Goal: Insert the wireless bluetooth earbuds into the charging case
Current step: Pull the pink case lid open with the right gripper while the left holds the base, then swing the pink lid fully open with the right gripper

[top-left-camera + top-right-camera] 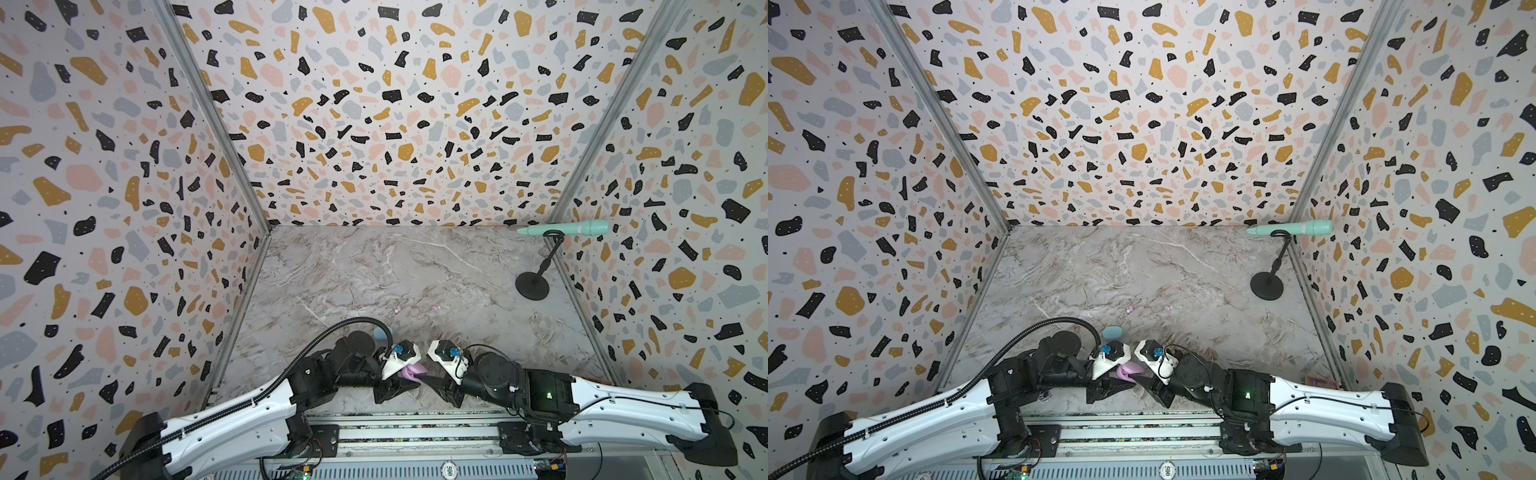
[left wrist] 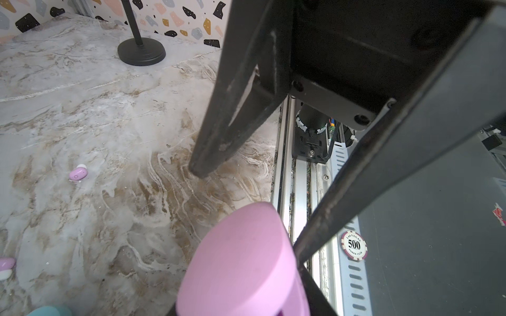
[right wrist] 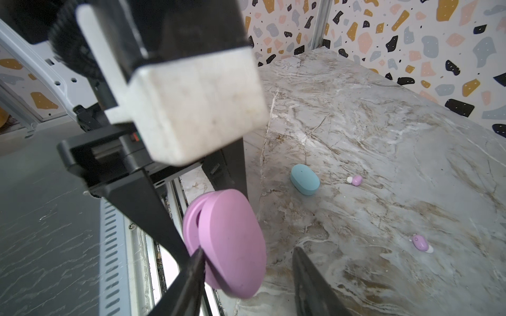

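Observation:
My left gripper is shut on the pink oval charging case, held on edge well above the table, near its front edge. The case has its lid slightly ajar. My right gripper is open around the lid: one fingertip sits in the gap between lid and base, and the other stands apart from the lid. Two pink earbuds lie on the marble further back, also visible in the right wrist view as earbuds. A closed blue case lies near the left arm.
A teal microphone on a black stand occupies the back right corner. Patterned walls enclose the marble table on three sides. A metal rail with a poker chip runs along the front edge.

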Controlling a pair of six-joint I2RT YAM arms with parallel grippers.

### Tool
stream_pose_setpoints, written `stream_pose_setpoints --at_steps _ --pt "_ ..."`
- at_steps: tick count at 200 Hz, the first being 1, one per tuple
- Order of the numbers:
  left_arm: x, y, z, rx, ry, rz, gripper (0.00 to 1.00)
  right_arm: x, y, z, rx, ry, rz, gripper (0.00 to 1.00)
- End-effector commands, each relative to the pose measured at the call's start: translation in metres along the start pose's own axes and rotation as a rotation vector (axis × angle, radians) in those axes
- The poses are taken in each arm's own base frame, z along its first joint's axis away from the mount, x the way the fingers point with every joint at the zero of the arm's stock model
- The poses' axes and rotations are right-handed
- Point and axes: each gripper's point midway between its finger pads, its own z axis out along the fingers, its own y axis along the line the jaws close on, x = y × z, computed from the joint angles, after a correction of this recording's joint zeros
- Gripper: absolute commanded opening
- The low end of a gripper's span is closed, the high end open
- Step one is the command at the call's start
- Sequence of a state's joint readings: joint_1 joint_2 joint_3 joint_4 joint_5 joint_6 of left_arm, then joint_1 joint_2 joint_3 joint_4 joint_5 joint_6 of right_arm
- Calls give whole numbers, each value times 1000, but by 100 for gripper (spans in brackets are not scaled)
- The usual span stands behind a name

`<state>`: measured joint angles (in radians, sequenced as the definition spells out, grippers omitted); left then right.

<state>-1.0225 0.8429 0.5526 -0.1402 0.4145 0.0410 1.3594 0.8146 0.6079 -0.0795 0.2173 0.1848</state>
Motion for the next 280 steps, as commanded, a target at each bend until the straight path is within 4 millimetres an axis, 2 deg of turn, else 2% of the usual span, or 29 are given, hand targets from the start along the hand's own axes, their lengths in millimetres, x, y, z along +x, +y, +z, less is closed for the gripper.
stream_pose_setpoints --at_steps 1,57,126,183,280 --pt "-34 -11 -7 48 -103 56 0 -4 -11 -2 58 4 0 51" --pt "-35 -13 -8 57 -106 57 0 -5 -14 -3 76 1 3 49" --pt "-33 -14 -5 70 -94 51 0 -21 -8 -3 48 -47 -17 38" --pt "-32 -15 -6 74 -99 56 0 -21 -5 6 40 -28 -39 33" --pt "-31 -15 -4 77 -95 50 0 -31 -5 1 42 -63 -44 25"
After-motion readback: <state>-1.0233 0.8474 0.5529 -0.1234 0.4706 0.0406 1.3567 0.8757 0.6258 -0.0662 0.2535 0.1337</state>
